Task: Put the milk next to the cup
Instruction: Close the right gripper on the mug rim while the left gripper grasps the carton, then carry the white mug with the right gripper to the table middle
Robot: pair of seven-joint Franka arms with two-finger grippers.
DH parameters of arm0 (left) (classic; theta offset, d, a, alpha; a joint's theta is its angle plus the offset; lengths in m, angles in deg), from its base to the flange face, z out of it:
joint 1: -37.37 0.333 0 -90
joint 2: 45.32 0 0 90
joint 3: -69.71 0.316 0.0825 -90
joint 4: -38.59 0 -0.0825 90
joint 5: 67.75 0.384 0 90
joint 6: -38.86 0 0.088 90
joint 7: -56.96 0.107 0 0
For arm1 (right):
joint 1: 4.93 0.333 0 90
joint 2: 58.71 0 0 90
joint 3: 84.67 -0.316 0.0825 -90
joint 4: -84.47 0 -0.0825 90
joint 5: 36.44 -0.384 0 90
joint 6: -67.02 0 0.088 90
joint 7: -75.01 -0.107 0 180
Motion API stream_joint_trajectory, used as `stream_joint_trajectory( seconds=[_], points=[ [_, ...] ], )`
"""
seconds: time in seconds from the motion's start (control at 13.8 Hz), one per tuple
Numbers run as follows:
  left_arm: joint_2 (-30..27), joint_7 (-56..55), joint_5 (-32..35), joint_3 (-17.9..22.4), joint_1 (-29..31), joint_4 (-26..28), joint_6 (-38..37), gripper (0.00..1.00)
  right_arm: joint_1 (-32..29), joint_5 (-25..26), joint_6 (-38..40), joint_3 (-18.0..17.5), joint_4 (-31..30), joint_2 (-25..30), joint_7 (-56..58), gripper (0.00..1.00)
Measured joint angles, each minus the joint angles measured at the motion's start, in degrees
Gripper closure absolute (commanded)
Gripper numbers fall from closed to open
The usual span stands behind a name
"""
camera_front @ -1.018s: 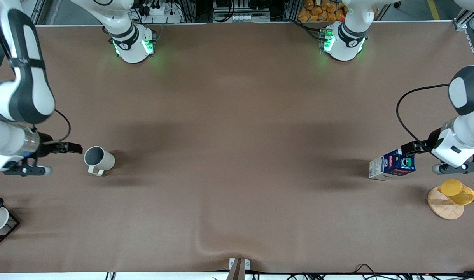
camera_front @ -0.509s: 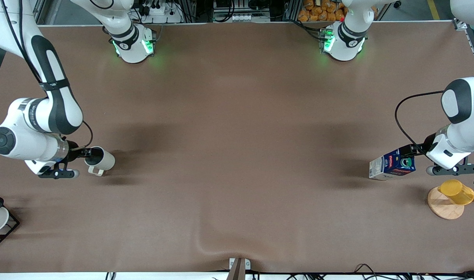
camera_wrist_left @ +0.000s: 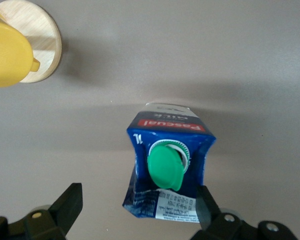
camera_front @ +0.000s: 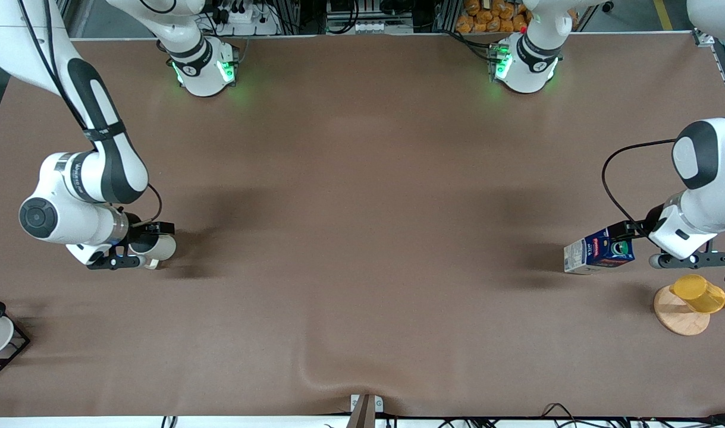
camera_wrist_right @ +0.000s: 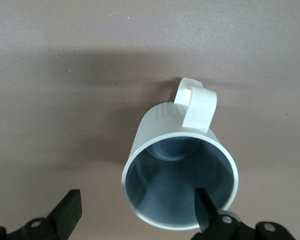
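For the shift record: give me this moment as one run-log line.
left gripper open around milk, not gripped | right gripper open at cup rim, one finger inside | milk and cup at table's two ends

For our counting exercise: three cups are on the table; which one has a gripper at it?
The off-white mug with the loop handle; the right gripper straddles its rim.
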Motion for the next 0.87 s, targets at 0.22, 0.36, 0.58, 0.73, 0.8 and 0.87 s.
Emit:
stream_joint_trajectory(
  seconds=[0.22, 0.36, 0.58, 0.73, 0.8, 0.87],
  points=[
    [0.0, 0.0, 0.0, -0.1, -0.1, -0.1, 0.2, 0.00, 0.0, 0.0, -0.3, 0.0, 0.0, -0.7, 0.0, 1.00],
    [0.0, 0.0, 0.0, -0.2, -0.1, -0.2, 0.3, 0.00, 0.0, 0.0, -0.1, 0.0, -0.1, -0.8, 0.0, 1.00],
    [0.0, 0.0, 0.0, -0.3, -0.2, -0.3, 0.3, 0.00, 0.0, 0.0, 1.1, 0.0, -0.1, -0.7, 0.0, 1.00],
    [0.0, 0.0, 0.0, -0.3, -0.3, -0.3, 0.3, 0.00, 0.0, 0.5, 4.1, -0.1, 0.6, -0.2, 0.6, 1.00],
    [0.0, 0.0, 0.0, -0.4, -0.4, -0.3, 0.3, 0.00, 0.3, 0.5, 5.5, -0.5, 1.1, 0.0, 1.8, 1.00],
    [0.0, 0.0, 0.0, -0.4, -0.6, -0.3, 0.3, 0.00, 1.2, 0.4, 6.7, -0.7, 1.9, 0.2, 2.9, 1.00]
  ],
)
